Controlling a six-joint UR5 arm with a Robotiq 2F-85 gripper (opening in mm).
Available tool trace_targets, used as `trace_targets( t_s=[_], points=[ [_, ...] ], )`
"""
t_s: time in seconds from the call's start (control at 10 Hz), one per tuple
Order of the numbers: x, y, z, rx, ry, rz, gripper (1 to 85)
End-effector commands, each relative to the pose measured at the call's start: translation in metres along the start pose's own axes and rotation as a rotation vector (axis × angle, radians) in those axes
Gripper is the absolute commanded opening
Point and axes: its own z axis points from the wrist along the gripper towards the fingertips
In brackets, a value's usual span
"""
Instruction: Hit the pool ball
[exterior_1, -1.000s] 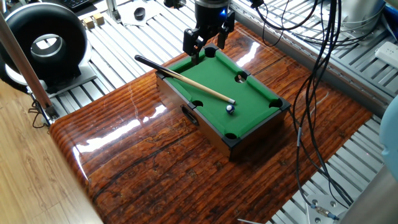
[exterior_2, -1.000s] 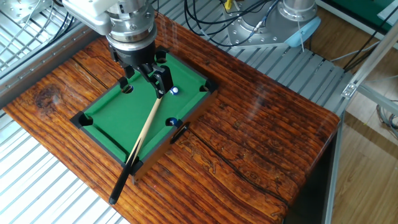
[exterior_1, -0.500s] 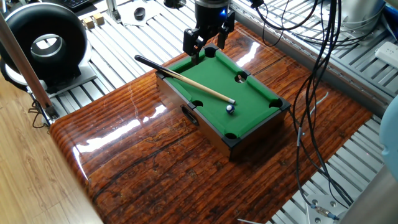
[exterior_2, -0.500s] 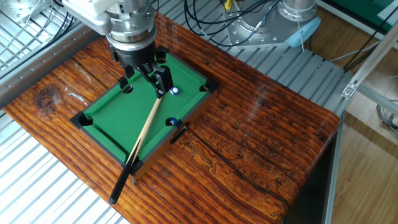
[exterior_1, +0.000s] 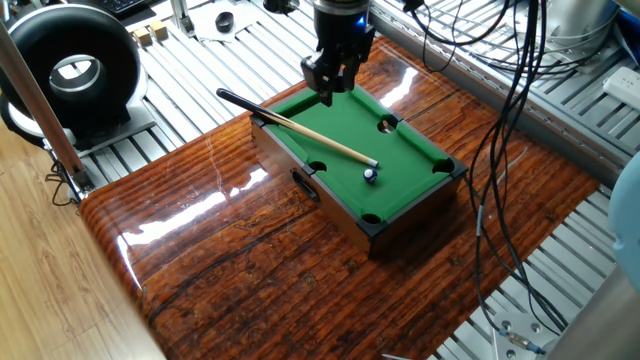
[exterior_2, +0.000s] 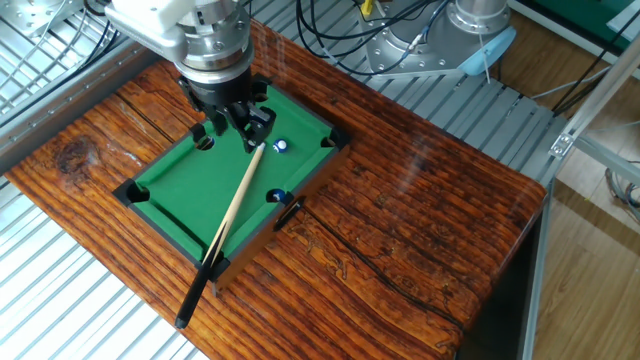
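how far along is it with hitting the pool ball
Done: nothing yet. The ball sits on the felt just off the cue tip, and the cue lies loose across the mini pool table. In hand: the gripper hangs over the far end of the felt, gripping nothing; it is shut. Left: take the cue and strike.

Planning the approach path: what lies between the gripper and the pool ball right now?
In one fixed view, green felt and the cue separate the gripper from the pool ball. The cue cuts across that stretch, its pale tip beside the ball.
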Motion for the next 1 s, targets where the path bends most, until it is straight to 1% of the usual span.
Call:
trace_targets(
  t_s=[0.0, 0.3, 0.9],
  points=[
    [0.0023, 0.0007, 0.0013, 0.004, 0.01, -0.057, 1.0],
    [0.0002, 0.0044, 0.0038, 0.002, 0.002, -0.053, 1.0],
    [0.0006, 0.004, 0.0043, 0.005, 0.004, -0.057, 1.0]
  ],
)
